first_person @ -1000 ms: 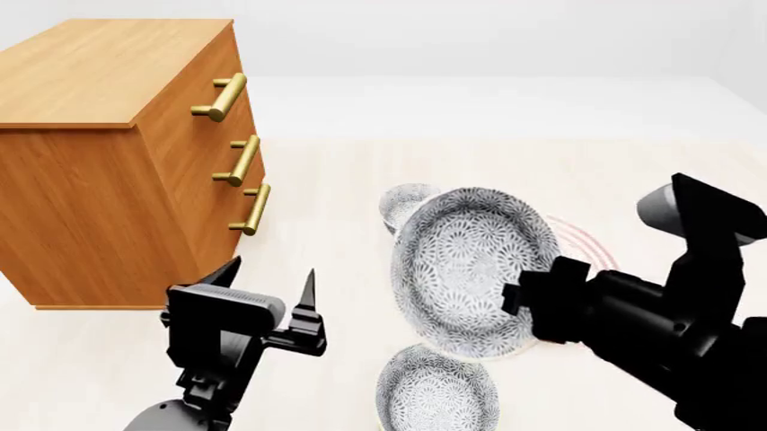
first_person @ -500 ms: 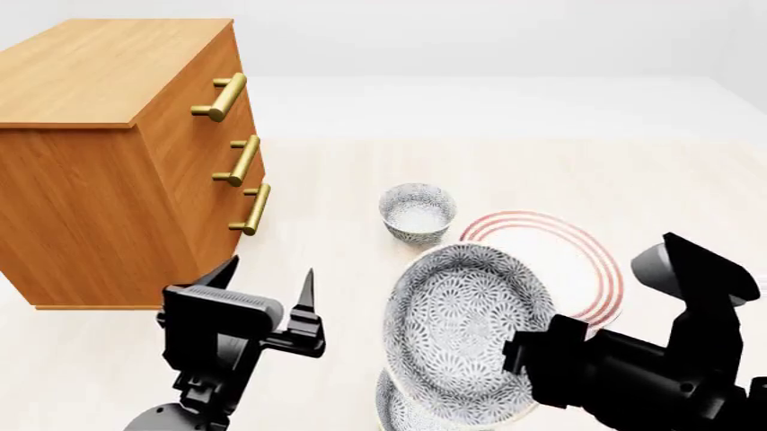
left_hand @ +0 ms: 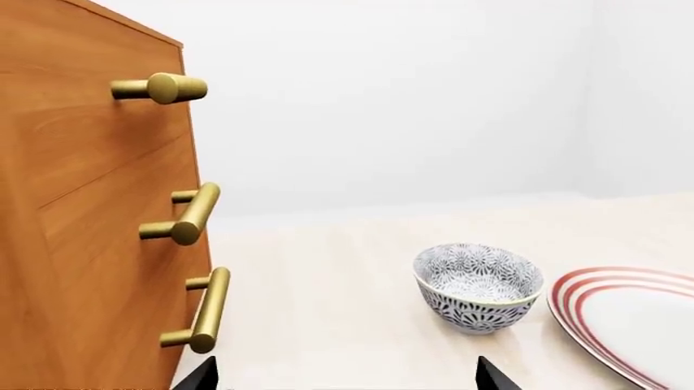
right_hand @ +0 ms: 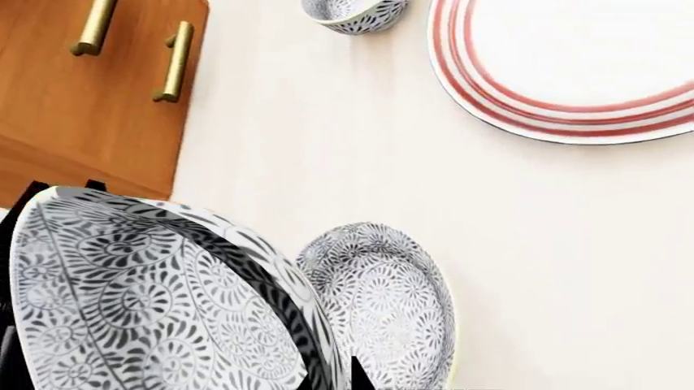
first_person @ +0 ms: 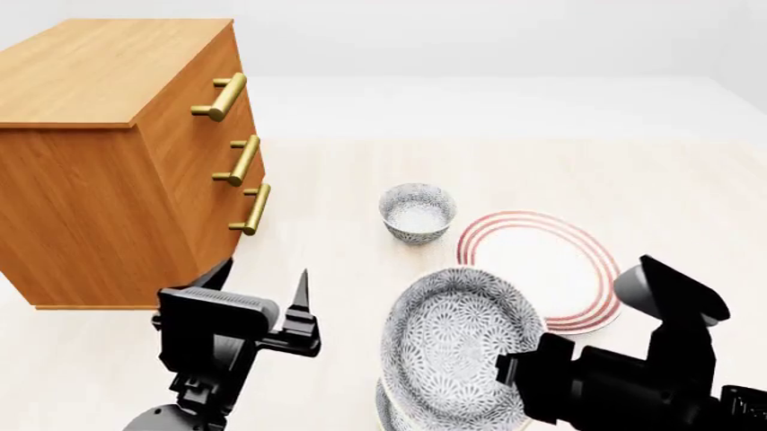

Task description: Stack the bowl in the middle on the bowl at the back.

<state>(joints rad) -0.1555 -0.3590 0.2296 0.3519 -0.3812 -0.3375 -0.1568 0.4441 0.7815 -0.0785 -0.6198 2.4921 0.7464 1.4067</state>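
Item one: the middle bowl [first_person: 458, 346], patterned grey-black on white. We find it lifted clear of the table [first_person: 359, 269], tipped on edge with its inside facing the head camera, pinched at its rim by the jaws of the right gripper [first_person: 527, 382]. It hangs over the table's near edge, above the front bowl [right_hand: 379, 305], which lies flat on the surface just below it.

Item two: the back bowl [first_person: 418, 213], same pattern, upright on the table, well apart from the held bowl toward the far edge. The wrist views show it unoccupied [left_hand: 479, 286].

Item three: the plate [first_person: 540, 269], white with red rings, flat on the table just beside the back bowl, toward the right edge.

Item four: the chest [first_person: 108, 153], wooden, three brass handles [first_person: 242, 160], standing at the left edge.

Item five: the left gripper [first_person: 258, 301], hovering near the chest's front corner, its jaws spread and holding nothing.
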